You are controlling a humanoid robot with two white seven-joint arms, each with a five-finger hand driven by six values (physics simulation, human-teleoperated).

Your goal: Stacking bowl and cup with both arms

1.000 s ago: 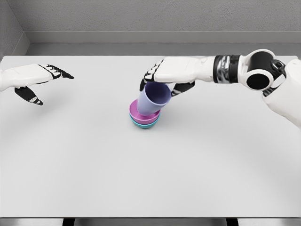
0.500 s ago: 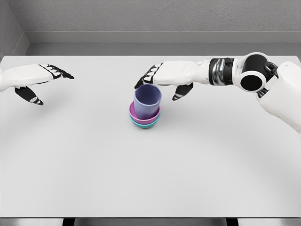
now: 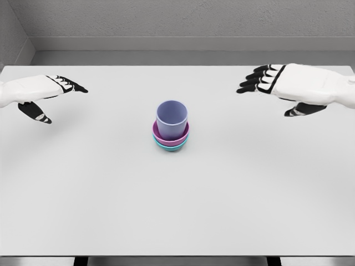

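Lavender cup stands upright in the pink bowl, itself nested in the teal bowl — stack apparently complete. Left hand at nine o'clock, right hand at two — both spread, empty.

stacked cup mid-table, open room around
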